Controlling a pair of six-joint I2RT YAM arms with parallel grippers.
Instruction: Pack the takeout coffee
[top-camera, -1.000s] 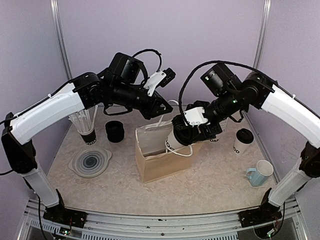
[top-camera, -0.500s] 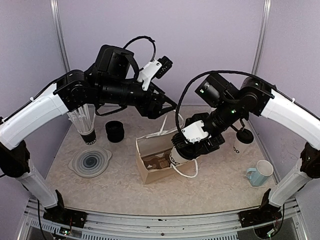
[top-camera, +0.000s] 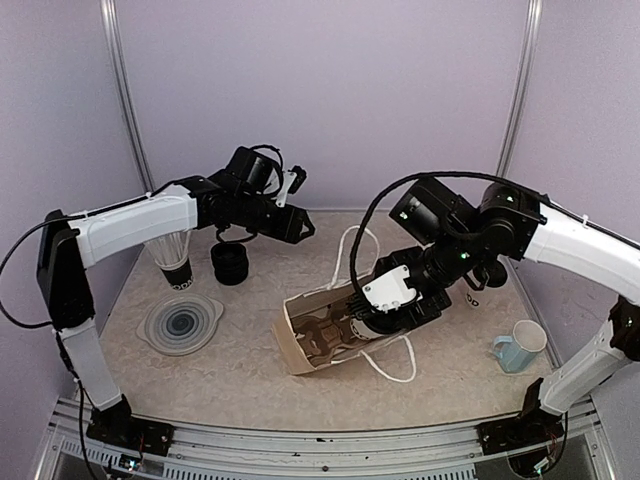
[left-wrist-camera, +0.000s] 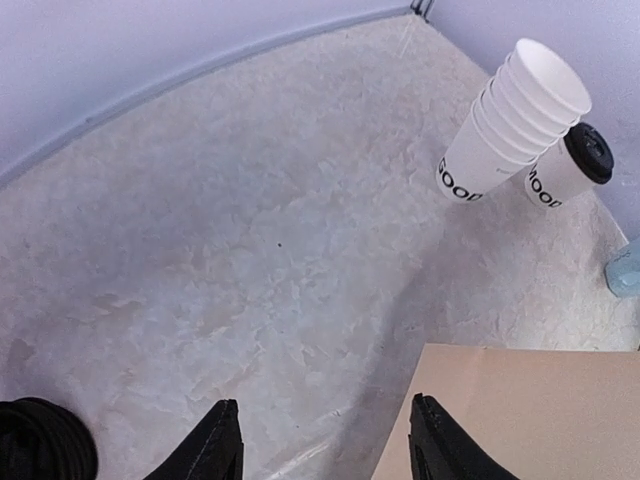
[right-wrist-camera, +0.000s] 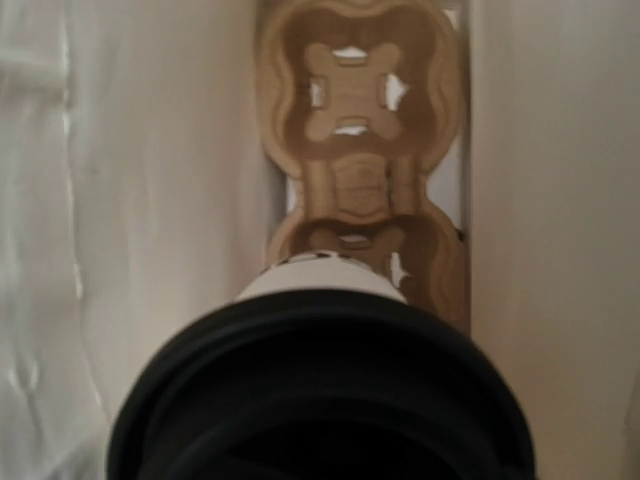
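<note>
Right gripper (top-camera: 378, 315) is down at the mouth of the brown paper bag (top-camera: 300, 350), closed around one takeout cup (right-wrist-camera: 320, 390). My wrist view looks straight down onto its black lid, with a rim of white cup wall showing beyond it. My own fingers are out of that view, so the grip shows only from the overhead camera, where the cup sits wedged in the gripper at the bag's opening. The jaws stand fairly wide, as wide as the cup's body. Below the cup lies the cardboard cup carrier (right-wrist-camera: 350, 100) on the bag's floor. The far socket is bare, and the cup lines up over the near one. Whether its base is seated there I cannot tell. The bag leans over rather than standing upright, with white cord handles splayed to either side. Left gripper (left-wrist-camera: 322, 405) is off to the back left, above the table (left-wrist-camera: 250, 200). Its jaws are apart, nothing between them, nothing touched. A corner of the bag shows low in that wrist view. The second takeout cup (left-wrist-camera: 565, 165) stands on the table at the far right, lid on, just beside the stack of lidless white cups (left-wrist-camera: 510, 110). The light blue mug (top-camera: 520, 345) is near the right edge. The pile of black lids (top-camera: 230, 262) sits at the left.
</note>
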